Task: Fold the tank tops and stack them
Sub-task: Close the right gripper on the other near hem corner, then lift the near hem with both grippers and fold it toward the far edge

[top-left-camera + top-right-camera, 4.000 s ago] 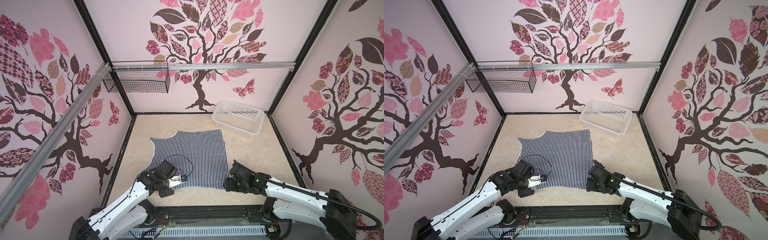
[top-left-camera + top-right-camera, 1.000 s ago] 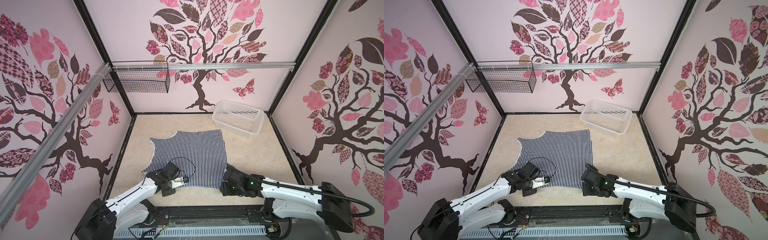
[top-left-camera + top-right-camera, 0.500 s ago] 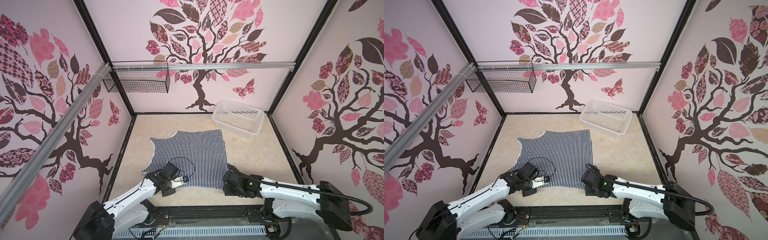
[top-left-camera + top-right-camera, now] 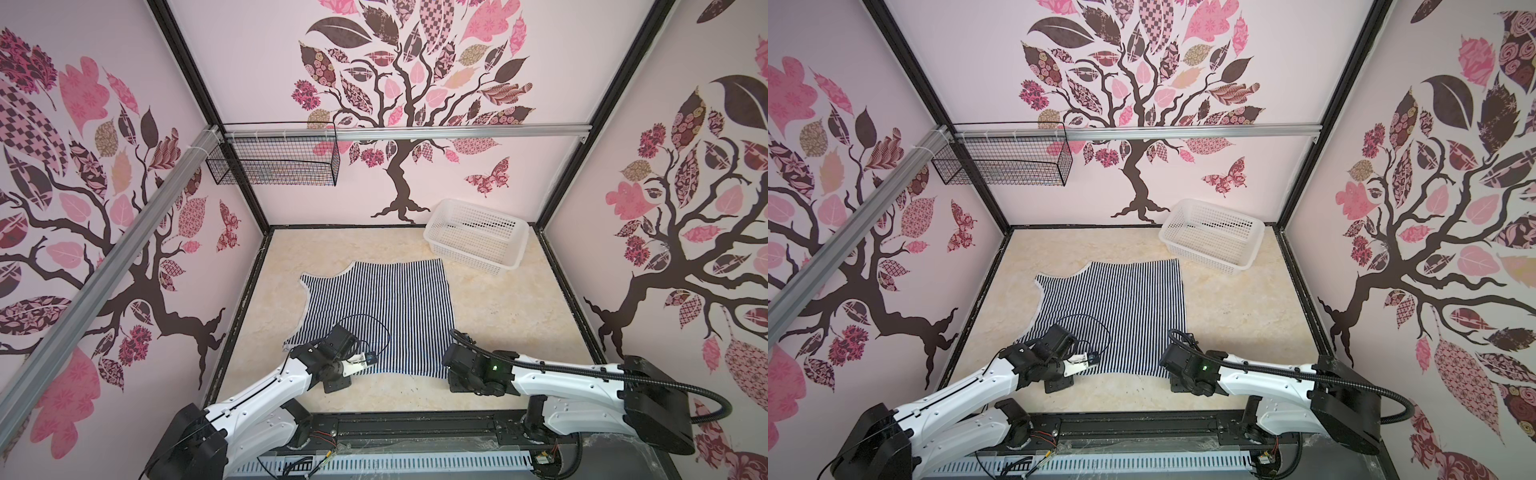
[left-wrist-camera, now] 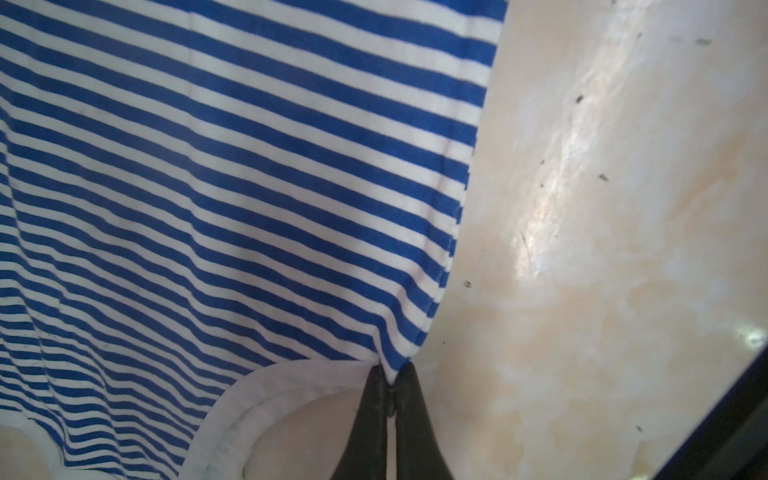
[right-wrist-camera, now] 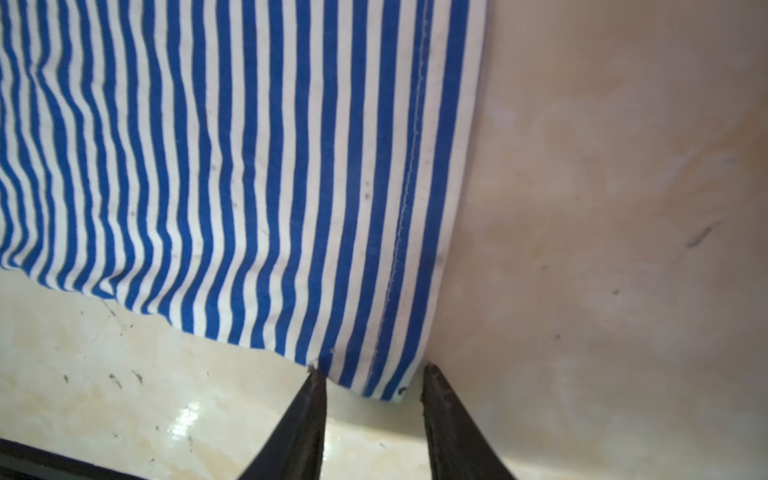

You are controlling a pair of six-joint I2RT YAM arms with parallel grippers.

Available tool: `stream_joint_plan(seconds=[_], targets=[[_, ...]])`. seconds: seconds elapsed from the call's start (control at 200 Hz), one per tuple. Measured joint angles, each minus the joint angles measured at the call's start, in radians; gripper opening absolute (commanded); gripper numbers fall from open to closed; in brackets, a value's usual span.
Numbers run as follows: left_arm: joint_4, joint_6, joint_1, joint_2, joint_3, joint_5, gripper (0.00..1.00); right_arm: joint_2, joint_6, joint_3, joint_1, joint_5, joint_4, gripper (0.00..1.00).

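Left wrist view showed the left claw clamped on a corner of the tank top; the right claw stood apart around another corner; it should pinch deep before lifting.

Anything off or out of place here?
Only one top shows, lying flat; no second one in view. Left claw pinches its armhole corner; right claw stands open around the hem corner. Nothing torn or spilled.

Tallied: striped tank top, one. White plastic basket, one. Black wire basket, one. Robot arms, two: left arm and right arm.
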Motion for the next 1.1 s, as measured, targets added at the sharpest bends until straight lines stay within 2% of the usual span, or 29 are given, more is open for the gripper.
stream_joint_plan(seconds=[0.195, 0.415, 0.51, 0.635, 1.101], targets=[[0.001, 0.0, 0.0, -0.002, -0.007, -0.002, 0.06, 0.011, -0.008, 0.0, 0.0, 0.015, 0.011, 0.29], [0.003, 0.0, 0.0, -0.005, -0.011, -0.002, 0.06, 0.013, -0.032, 0.0, 0.0, 0.013, 0.01, 0.27], [0.003, 0.0, 0.0, -0.005, -0.011, -0.003, 0.06, 0.011, -0.046, 0.0, -0.001, 0.01, 0.005, 0.18], [0.004, 0.0, 0.0, -0.005, -0.011, -0.005, 0.05, -0.001, -0.065, 0.0, -0.002, -0.004, -0.013, 0.0], [-0.067, -0.007, 0.0, -0.109, 0.002, -0.001, 0.03, -0.1, -0.128, 0.001, -0.002, -0.095, -0.074, 0.0]])
